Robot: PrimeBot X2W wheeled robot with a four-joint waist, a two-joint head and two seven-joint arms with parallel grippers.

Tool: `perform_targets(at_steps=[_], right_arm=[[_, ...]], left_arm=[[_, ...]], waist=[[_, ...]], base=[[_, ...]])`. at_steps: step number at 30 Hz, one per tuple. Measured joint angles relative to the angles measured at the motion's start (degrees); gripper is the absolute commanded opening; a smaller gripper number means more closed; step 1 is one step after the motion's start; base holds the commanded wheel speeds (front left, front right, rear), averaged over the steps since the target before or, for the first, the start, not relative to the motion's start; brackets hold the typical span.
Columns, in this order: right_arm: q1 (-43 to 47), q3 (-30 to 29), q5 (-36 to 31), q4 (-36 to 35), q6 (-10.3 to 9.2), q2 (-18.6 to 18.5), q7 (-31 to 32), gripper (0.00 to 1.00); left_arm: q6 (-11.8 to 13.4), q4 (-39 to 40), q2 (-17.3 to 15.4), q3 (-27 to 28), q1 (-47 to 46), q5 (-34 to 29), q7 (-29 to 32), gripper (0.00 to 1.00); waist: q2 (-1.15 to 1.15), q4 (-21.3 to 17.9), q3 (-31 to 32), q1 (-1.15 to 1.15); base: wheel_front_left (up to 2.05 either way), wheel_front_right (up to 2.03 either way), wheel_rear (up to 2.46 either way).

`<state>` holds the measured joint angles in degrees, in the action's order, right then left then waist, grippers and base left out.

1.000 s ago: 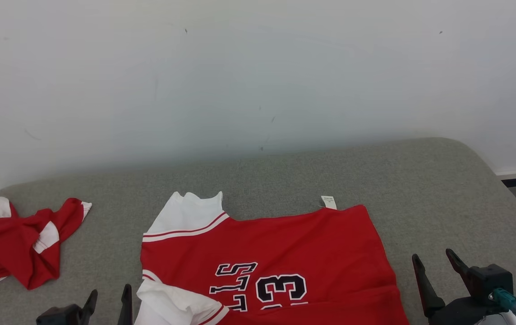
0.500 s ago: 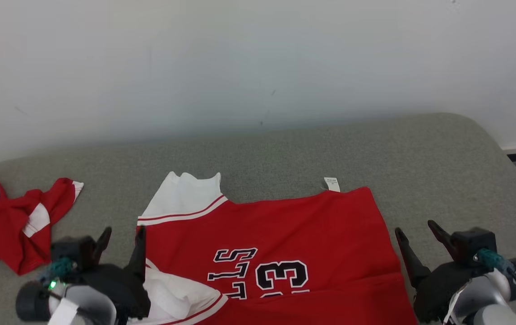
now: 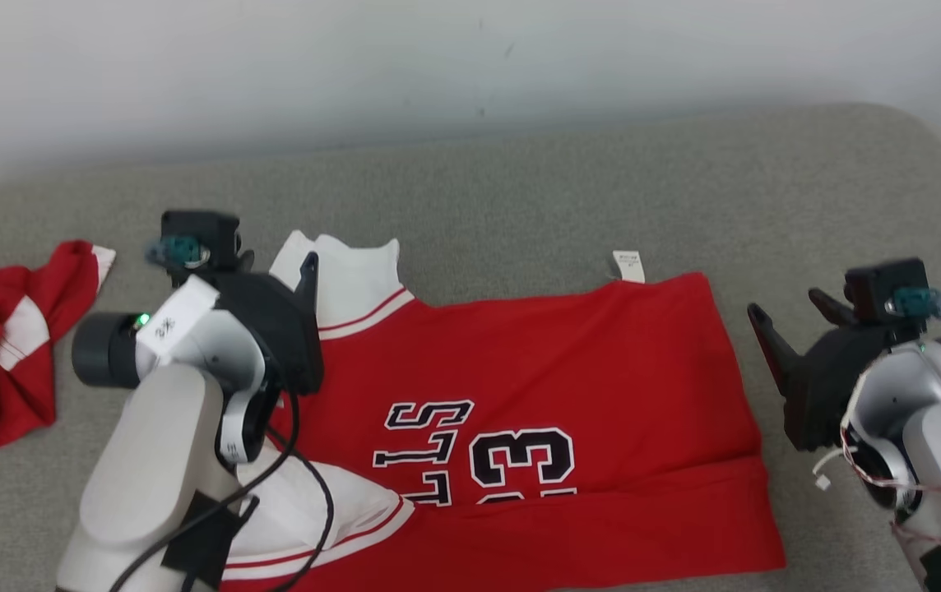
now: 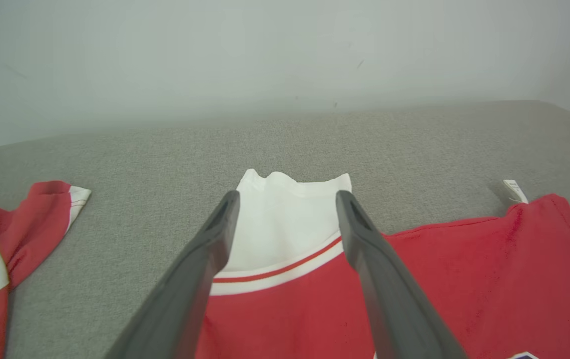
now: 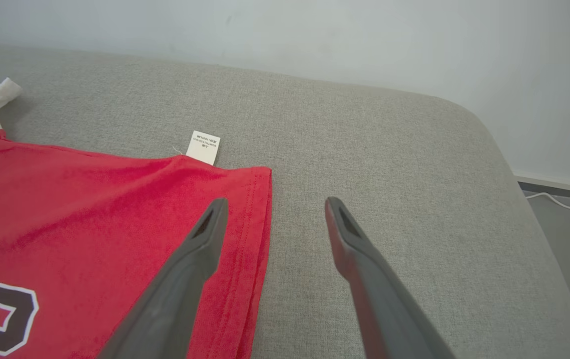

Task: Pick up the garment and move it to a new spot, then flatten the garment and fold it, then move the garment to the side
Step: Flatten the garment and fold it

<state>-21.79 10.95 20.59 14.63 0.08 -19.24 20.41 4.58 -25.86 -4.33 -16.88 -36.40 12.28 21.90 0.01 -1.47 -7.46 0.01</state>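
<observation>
Both wide: left hand (image 4: 287, 202) over jersey (image 3: 561, 362), right hand (image 3: 785, 302) beside; red cloth (image 3: 2, 386) leftward

Bright, even, diffuse light thruout. Thin soft shadows just beside garment (image 3: 569, 362) edges. Wall (image 4: 285, 60) behind garment hazy, low-contrast in L wrist view.

My left arm (image 3: 162, 444) rises from the lower left of the head view, its pale forearm angled up to the wrist. The left gripper (image 3: 277, 263) points toward the top of the frame, dark fingers spread wide and empty. At the right edge, my right gripper (image 3: 785, 302) points up-left, jaws equally wide apart, holding nothing.
</observation>
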Motion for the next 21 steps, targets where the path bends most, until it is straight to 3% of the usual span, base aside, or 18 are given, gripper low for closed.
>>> perform_targets(at_steps=[9, 21], right_arm=[[-9.64, 3.60, -0.65, 3.03, 3.31, -0.80, 5.04, 1.00], [-16.55, 5.65, -1.08, 7.53, 3.98, 1.55, 6.41, 1.00]], left_arm=[[1.35, -8.14, 1.37, -0.90, -11.67, -3.07, 5.93, 1.00], [1.54, -16.66, 0.32, -0.73, -19.06, -5.06, 9.14, 1.00]], waist=[[0.00, 0.51, -7.52, 0.00], [0.01, 0.36, -15.29, 0.00]], base=[[0.00, 0.00, 0.00], [0.00, 0.00, 0.00]])
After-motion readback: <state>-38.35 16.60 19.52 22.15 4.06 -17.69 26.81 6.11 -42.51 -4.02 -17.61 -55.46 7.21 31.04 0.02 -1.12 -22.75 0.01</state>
